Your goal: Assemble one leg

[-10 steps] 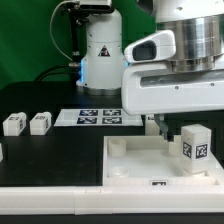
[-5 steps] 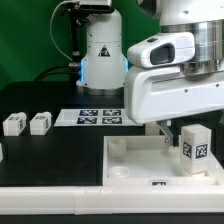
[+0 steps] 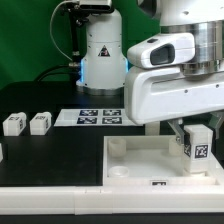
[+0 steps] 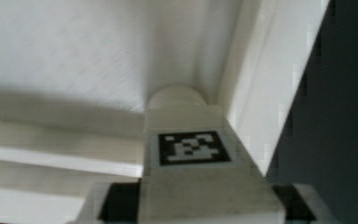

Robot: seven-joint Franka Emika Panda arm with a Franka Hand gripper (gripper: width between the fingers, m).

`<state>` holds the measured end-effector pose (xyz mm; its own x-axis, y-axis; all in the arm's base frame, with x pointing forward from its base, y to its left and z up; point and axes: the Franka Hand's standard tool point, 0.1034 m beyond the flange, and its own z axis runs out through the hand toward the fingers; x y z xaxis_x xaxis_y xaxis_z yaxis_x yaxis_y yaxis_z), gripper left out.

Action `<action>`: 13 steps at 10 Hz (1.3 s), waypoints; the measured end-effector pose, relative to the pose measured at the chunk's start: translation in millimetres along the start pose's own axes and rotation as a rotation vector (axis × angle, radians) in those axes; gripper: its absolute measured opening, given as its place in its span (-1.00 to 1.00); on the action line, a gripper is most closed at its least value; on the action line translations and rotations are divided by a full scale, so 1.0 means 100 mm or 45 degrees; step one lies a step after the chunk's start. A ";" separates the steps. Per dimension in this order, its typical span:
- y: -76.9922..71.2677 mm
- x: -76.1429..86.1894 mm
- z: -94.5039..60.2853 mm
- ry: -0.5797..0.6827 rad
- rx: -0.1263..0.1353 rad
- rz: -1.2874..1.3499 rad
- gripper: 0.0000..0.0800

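Note:
My gripper (image 3: 189, 128) is shut on the leg (image 3: 198, 148), a stubby white block with a black-and-white tag on its side. It holds the leg upright over the near right corner of the white tray-like panel (image 3: 140, 158). In the wrist view the leg (image 4: 197, 150) fills the gap between my two dark fingers (image 4: 123, 205). Its far end is at the round corner socket (image 4: 179, 98) of the panel (image 4: 69, 70). I cannot tell whether the end is seated in the socket. The gripper (image 4: 202, 208) is at the edge of the wrist view.
Two more small white legs (image 3: 13, 124) (image 3: 40, 122) lie on the black table at the exterior view's left. The marker board (image 3: 97, 116) lies behind the panel. The robot base (image 3: 98, 55) stands at the back.
The hand has shifted a little down. The leg has moved slightly with it at the panel's right corner.

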<state>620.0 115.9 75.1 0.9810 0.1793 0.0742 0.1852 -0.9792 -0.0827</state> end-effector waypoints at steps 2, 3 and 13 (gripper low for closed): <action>0.00 0.00 0.01 0.020 -0.005 0.177 -0.26; 0.00 0.01 0.01 0.028 -0.006 0.379 -0.26; -0.06 -0.01 0.04 -0.016 0.011 1.696 -0.26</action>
<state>617.8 121.6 71.8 0.4126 -0.9077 -0.0767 -0.9095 -0.4057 -0.0905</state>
